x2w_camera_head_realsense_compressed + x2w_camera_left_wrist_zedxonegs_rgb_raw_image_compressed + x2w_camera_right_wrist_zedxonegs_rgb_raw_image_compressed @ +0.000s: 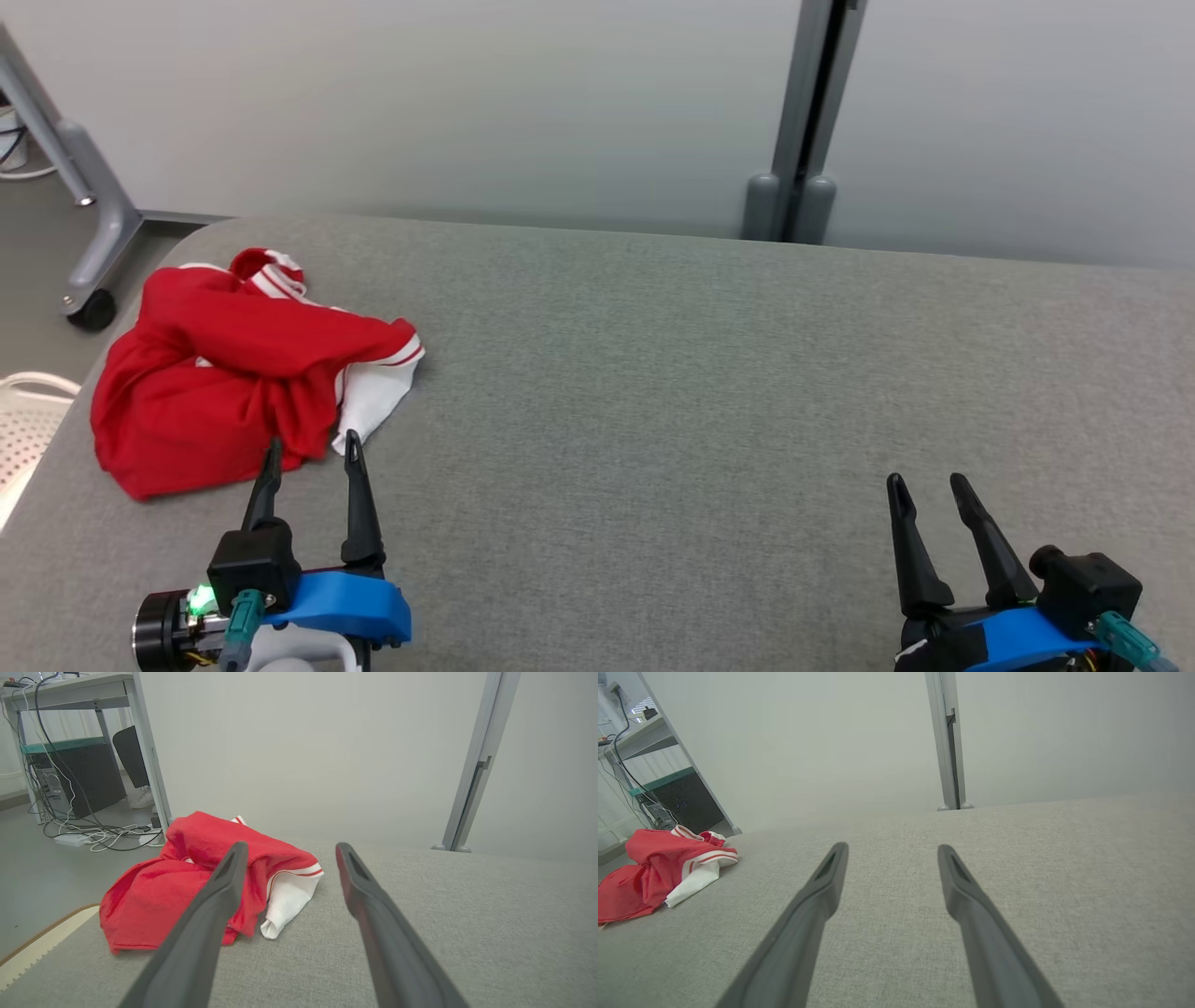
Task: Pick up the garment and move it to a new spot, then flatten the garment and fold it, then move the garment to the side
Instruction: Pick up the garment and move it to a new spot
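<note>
Left jaws spread, empty, well above the table, short of the red garment [215, 373]; right jaws likewise spread, empty.

Wall [467, 93]: pale grey panels, far.
Post [805, 112]: grey, upright, between panels.
Desk [70, 687]: far left, cables [107, 835] beneath.

No writing, label, brand mark, number or sign can be read anywhere in these views.
</note>
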